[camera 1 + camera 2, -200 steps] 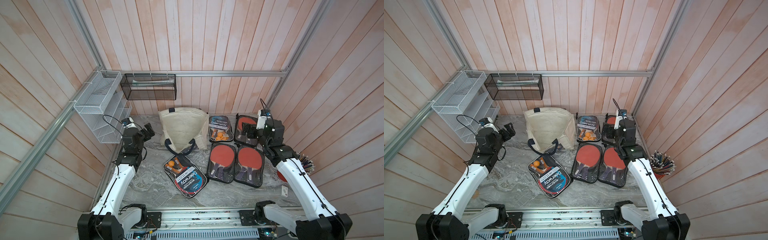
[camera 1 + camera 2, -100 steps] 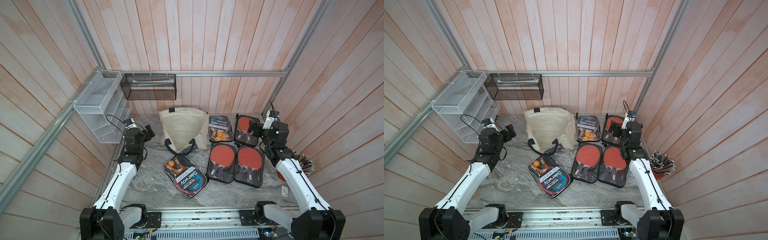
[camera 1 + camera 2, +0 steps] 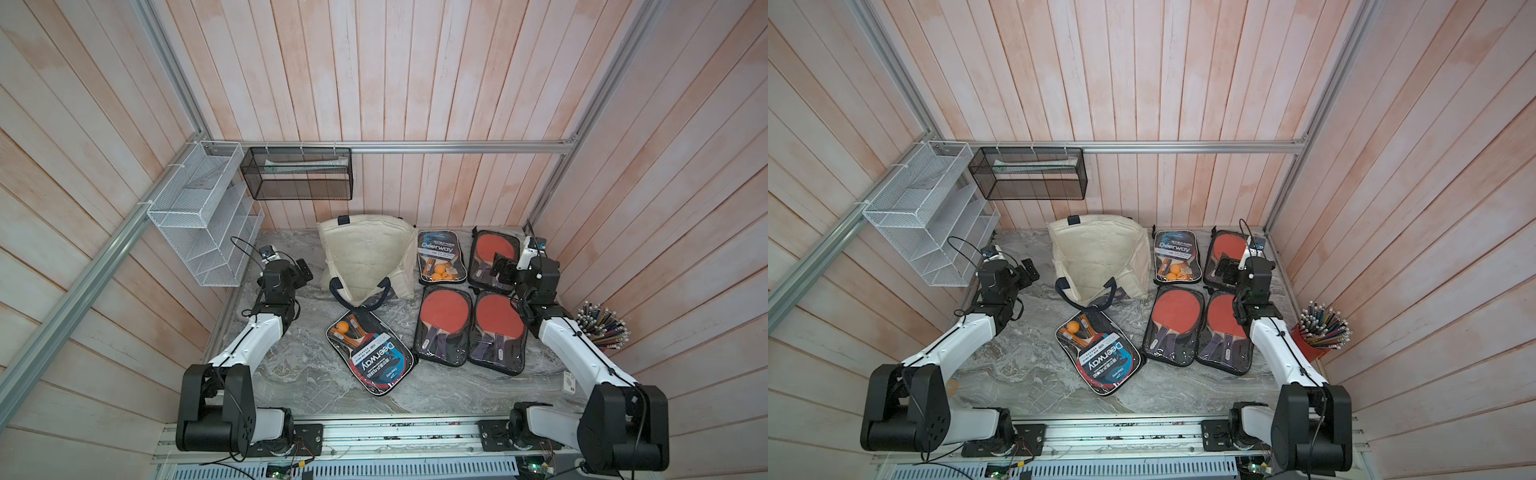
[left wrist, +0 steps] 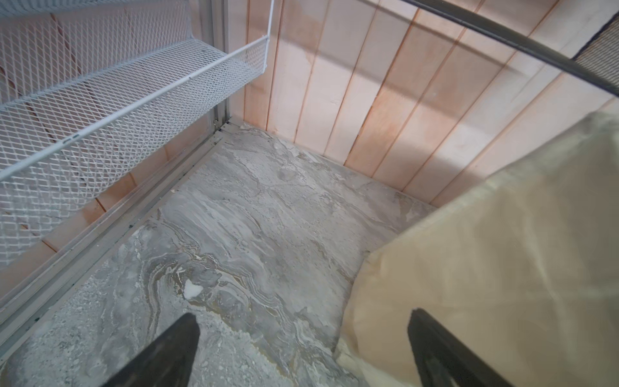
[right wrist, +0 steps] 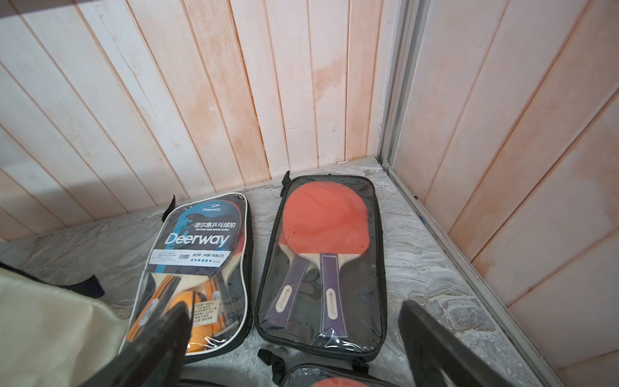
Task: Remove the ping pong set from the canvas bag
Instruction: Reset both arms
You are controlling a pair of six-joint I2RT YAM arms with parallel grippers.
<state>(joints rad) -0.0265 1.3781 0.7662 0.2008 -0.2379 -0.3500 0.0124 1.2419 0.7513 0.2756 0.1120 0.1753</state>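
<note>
R gripper (image 3: 500,270) drew back, open, L gripper (image 3: 305,270) open, Deerway case (image 3: 438,257) beside canvas bag (image 3: 365,253)

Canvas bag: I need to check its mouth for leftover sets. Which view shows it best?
Both top views: the whole canvas bag lies there, mouth toward the robot. Left wrist view catches only its cream side; right wrist view, just a corner.
</note>
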